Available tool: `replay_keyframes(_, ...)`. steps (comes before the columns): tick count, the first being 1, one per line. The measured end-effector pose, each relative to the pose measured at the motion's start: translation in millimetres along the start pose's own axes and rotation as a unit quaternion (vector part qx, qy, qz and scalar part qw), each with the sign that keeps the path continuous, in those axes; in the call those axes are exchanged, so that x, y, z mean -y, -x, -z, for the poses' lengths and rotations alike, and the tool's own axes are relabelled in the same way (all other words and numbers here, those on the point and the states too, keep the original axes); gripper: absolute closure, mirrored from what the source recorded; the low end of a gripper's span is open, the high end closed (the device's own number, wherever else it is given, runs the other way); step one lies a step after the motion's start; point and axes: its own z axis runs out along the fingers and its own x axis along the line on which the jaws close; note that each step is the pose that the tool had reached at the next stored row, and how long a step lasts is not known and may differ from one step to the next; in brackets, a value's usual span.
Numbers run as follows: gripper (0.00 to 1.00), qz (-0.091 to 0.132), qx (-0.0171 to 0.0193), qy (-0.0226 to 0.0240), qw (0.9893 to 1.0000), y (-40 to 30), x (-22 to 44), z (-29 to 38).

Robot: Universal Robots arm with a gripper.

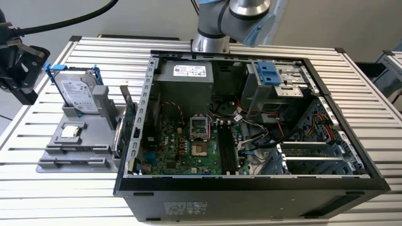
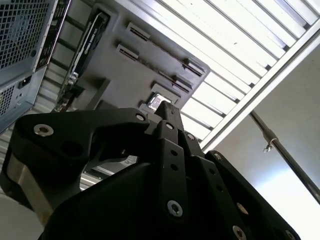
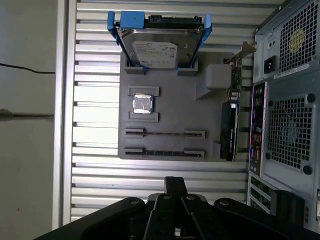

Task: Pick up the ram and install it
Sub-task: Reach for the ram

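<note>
1. The tool (image 1: 25, 94) hangs in the air above the surface (image 1: 207, 44), over its edge on the exterior view's left, apart from everything lying there.
2. In both wrist views the tool's (image 3: 175, 181) tips meet in one narrow block with no gap, and nothing sits between them; the tool (image 2: 167, 111) is closed and carries nothing.
3. The ram (image 3: 165, 152) stands edge-on as a thin dark strip in a slotted holder of the gray tray (image 3: 172, 90). It is the holder on the tray's side nearest the tool.
4. A second strip (image 3: 165, 133) rests in the parallel holder just beside the ram, the two apart from each other.
5. On the same tray, a small silver processor chip (image 3: 142, 104) lies flat between the strips and a hard drive (image 3: 160, 45) that leans in a blue frame (image 3: 132, 19).
6. A green expansion card (image 3: 230, 130) stands on edge along the tray's side that faces the computer case (image 3: 287, 100).
7. In the exterior view the tray (image 1: 94, 127) sits near the surface's edge on that view's left, just beside the open computer case (image 1: 251, 197), which fills the middle of the surface.
8. Inside the case the motherboard (image 1: 182, 150) lies exposed, with long dark slots (image 1: 227, 148) running along it.
9. The arm (image 1: 232, 19) rises from the far edge of the surface, behind the case.
</note>
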Motion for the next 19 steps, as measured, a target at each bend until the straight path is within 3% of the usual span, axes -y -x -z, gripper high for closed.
replay_keyframes(10,1.0,0.001,0.0,0.0,1.0,0.0,0.1,0.0)
replay_keyframes(19,1.0,0.022,-0.0011,-0.0004,0.9998,0.0,0.0,0.0)
